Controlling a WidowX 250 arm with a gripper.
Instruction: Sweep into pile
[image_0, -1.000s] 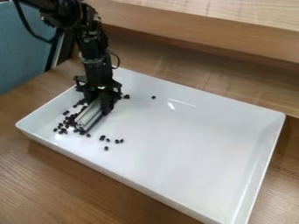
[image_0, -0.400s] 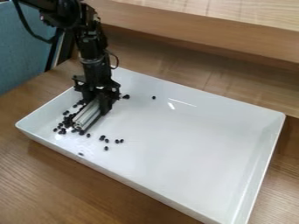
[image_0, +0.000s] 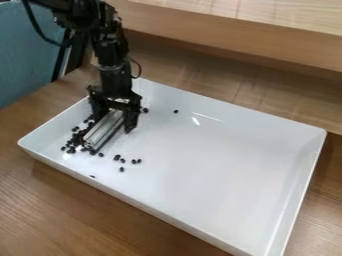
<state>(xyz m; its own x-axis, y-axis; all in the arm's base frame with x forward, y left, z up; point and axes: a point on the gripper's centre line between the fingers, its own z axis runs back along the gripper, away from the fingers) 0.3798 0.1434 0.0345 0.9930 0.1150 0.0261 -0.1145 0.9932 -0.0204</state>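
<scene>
Camera view, toward the upper left: the gripper (image_0: 115, 125) points down over the tray (image_0: 220, 165), its fingers spread apart with the upper end of a pale, grooved bar (image_0: 101, 134) between them. Whether either finger touches the bar cannot be told. The bar lies at a slant, its lower end toward the tray's left corner. Small dark pieces (image_0: 71, 150) gather in a loose scatter along the bar's left side and around its lower end. A few more sit to the right of that end, one lies by the tray's near edge, and others are beyond the gripper, to its right. The white tray rests on the wooden surface (image_0: 50, 195), with a wooden ledge (image_0: 234, 37) behind and a blue panel (image_0: 27, 55) at the upper left.
</scene>
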